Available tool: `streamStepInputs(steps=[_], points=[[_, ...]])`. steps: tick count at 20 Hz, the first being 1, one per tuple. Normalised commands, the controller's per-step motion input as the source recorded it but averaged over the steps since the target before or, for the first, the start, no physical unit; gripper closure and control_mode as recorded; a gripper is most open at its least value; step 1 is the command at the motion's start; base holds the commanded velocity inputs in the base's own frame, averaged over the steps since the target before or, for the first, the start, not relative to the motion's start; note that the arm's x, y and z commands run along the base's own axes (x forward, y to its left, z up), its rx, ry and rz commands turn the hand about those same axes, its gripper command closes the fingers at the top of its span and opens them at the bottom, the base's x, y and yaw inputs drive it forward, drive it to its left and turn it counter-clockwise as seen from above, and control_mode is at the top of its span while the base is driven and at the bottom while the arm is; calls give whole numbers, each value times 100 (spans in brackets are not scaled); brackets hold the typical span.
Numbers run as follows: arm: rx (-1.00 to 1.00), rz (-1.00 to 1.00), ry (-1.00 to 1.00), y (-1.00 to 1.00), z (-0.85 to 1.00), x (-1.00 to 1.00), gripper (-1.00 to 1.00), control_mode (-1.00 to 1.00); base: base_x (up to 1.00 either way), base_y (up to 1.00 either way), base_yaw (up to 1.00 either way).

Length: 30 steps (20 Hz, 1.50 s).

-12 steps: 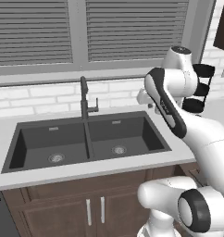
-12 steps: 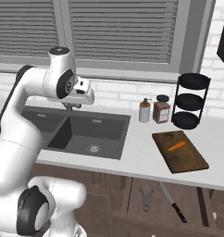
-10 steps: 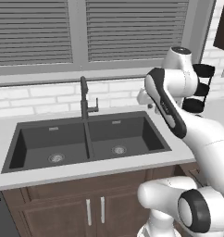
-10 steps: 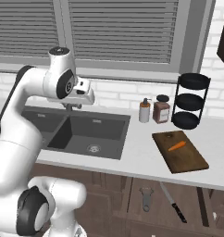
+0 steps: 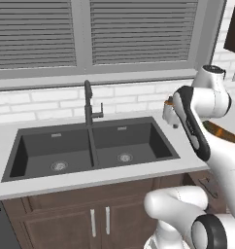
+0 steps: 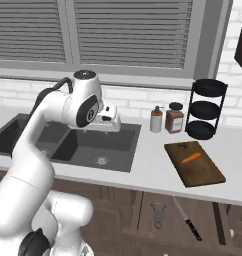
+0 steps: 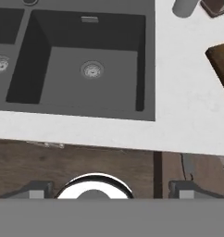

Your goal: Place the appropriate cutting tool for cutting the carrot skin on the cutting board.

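Note:
The dark brown cutting board (image 6: 198, 170) lies on the counter right of the sink, and its corner (image 7: 221, 60) shows in the hand view. A small orange carrot (image 6: 191, 158) rests on it. In an open drawer below the counter lie a grey peeler (image 6: 158, 216) and a black-handled knife (image 6: 185, 218). My gripper (image 6: 112, 125) hangs above the right sink basin, pointing down, well left of the board. It is open with nothing between the fingertips (image 7: 37, 190).
A double sink (image 5: 90, 146) with a dark faucet (image 5: 90, 109) fills the counter's left. A soap dispenser (image 6: 156, 119), a brown jar (image 6: 175, 119) and a black three-tier rack (image 6: 201, 108) stand by the back wall behind the board.
The arm has swung to the right and lowered, carrying the hand toward the right side of the sink. The base and all objects stay put.

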Motion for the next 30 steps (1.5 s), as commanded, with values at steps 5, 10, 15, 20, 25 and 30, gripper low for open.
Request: streamStepInputs(steps=[5,10,15,20,25,30], points=[[0,0,8,-100,-52,-17,-100,-100,0,0,0],[0,0,8,-99,-61,-19,-100,-100,0,0,0],[-1,0,7,-97,-74,-22,-100,-100,0,0,0],[-5,0,8,-24,-92,-17,-100,-100,0,0,0],[-1,0,9,1,-87,-3,-100,-100,0,0,0],[0,0,15,-23,-55,-9,-100,-100,0,0,0]])
